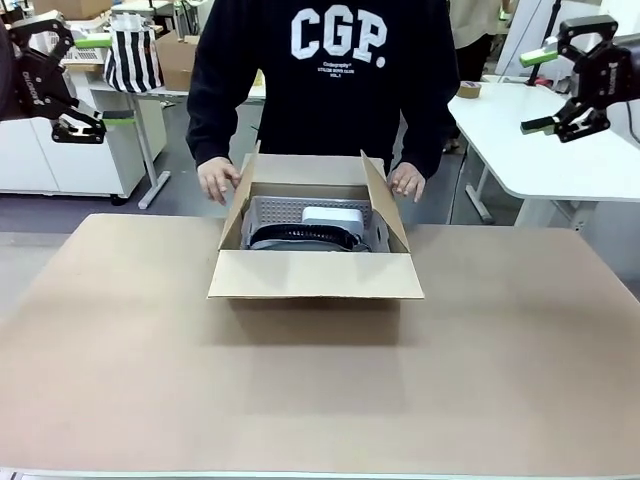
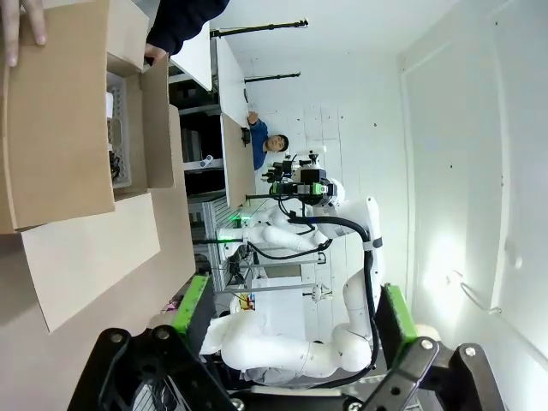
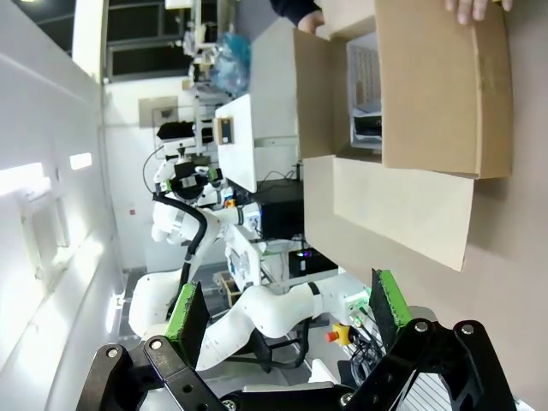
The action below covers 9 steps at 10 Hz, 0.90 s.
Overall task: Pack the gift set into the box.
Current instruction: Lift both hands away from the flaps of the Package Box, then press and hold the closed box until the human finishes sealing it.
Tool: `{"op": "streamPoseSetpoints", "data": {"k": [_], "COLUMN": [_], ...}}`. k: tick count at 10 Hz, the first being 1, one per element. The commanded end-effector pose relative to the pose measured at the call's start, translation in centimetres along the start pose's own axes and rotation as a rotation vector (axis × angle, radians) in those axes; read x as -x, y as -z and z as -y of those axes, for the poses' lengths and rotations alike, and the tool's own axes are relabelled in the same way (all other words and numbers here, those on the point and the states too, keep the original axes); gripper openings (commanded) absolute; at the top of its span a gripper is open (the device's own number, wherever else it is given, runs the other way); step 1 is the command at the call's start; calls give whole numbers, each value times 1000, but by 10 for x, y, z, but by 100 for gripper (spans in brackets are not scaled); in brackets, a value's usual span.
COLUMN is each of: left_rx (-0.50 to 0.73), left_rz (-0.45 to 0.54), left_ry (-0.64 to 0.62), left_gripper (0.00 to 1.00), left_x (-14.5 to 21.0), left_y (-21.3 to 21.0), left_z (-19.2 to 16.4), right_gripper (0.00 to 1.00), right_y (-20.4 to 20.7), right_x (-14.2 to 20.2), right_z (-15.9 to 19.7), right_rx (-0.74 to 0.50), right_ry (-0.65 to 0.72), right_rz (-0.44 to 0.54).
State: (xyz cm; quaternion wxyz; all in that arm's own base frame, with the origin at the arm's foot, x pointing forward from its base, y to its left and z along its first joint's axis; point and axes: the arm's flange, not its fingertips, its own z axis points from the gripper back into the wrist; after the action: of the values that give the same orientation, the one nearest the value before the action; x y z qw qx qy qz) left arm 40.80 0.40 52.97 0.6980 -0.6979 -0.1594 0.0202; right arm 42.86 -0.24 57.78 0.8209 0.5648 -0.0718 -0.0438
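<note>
The box (image 1: 315,275) stands open in the middle of the table with its four flaps spread out. Inside it lies the gift set (image 1: 310,228): a grey perforated tray holding a white item and a black one. A person at the far side rests one hand (image 1: 215,180) and the other hand (image 1: 407,182) on the far corners of the box. My left gripper (image 1: 100,80) hangs open, high at the far left and well away from the box. My right gripper (image 1: 535,92) is open too, high at the far right. The wrist views show the box (image 2: 60,128) (image 3: 437,86) from the side, beyond the open left gripper (image 2: 294,308) and right gripper (image 3: 288,315).
The brown table top (image 1: 320,400) lies bare in front of the box and on both sides. A white table (image 1: 540,140) stands behind on the right. A striped bag (image 1: 133,60) and a small carton (image 1: 178,60) sit on a table behind on the left.
</note>
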Motion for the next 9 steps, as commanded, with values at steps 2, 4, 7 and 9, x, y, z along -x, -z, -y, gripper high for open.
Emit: {"op": "streamPoseSetpoints", "data": {"k": [2, 4, 7, 9], "left_rx": [26, 26, 26, 26], "left_rz": [3, 3, 3, 3], "left_ry": [-4, -4, -4, -4], "left_gripper": [100, 100, 100, 100], "left_x": [0, 0, 0, 0], "left_y": [0, 0, 0, 0], "left_z": [2, 2, 2, 2], "right_gripper": [100, 100, 100, 100], "right_y": [-2, -2, -2, -2], "right_x": [-3, -3, -3, -3], "right_z": [-5, -5, -5, -5], "right_rx": [-7, -7, -7, -7], "right_ry": [21, 21, 21, 21], "right_rz": [-6, -6, -6, -6]}}
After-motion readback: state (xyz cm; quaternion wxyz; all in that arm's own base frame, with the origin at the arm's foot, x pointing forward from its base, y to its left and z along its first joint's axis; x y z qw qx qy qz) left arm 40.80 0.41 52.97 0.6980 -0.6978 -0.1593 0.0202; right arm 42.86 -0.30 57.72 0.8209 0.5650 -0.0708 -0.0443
